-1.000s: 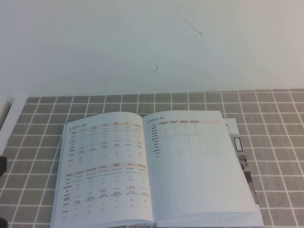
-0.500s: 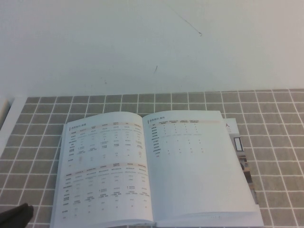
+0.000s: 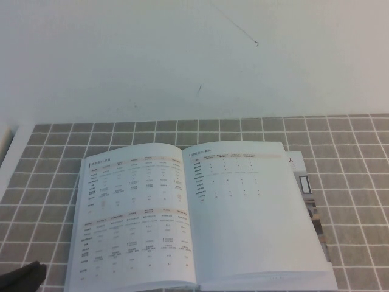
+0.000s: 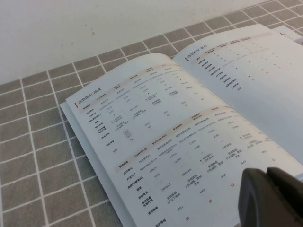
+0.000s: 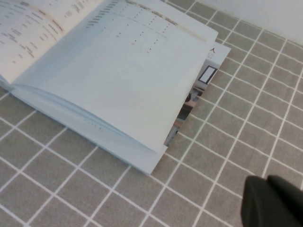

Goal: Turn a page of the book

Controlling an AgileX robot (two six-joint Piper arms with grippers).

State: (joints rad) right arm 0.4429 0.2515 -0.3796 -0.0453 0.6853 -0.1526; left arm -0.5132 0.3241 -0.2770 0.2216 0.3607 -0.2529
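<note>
The book (image 3: 194, 213) lies open and flat on the grey tiled mat, showing two white pages with small tables and text. It also shows in the left wrist view (image 4: 189, 118) and the right wrist view (image 5: 94, 71). The checkered page with logos is hidden. My left gripper (image 3: 23, 275) is at the near left, just beside the book's near left corner; in its wrist view the left gripper (image 4: 266, 174) is shut and empty. My right gripper (image 5: 265, 183) is out of the high view; it hovers shut and empty over the mat, off the book's right edge.
A printed sheet with dark photos (image 3: 313, 213) sticks out from under the book's right edge and also shows in the right wrist view (image 5: 189, 101). The grey tiled mat (image 3: 358, 182) covers the near table; a white surface (image 3: 182, 61) lies beyond it.
My left gripper has come from the left edge to the near left corner of the high view, then barely shifted. The book has not moved.
</note>
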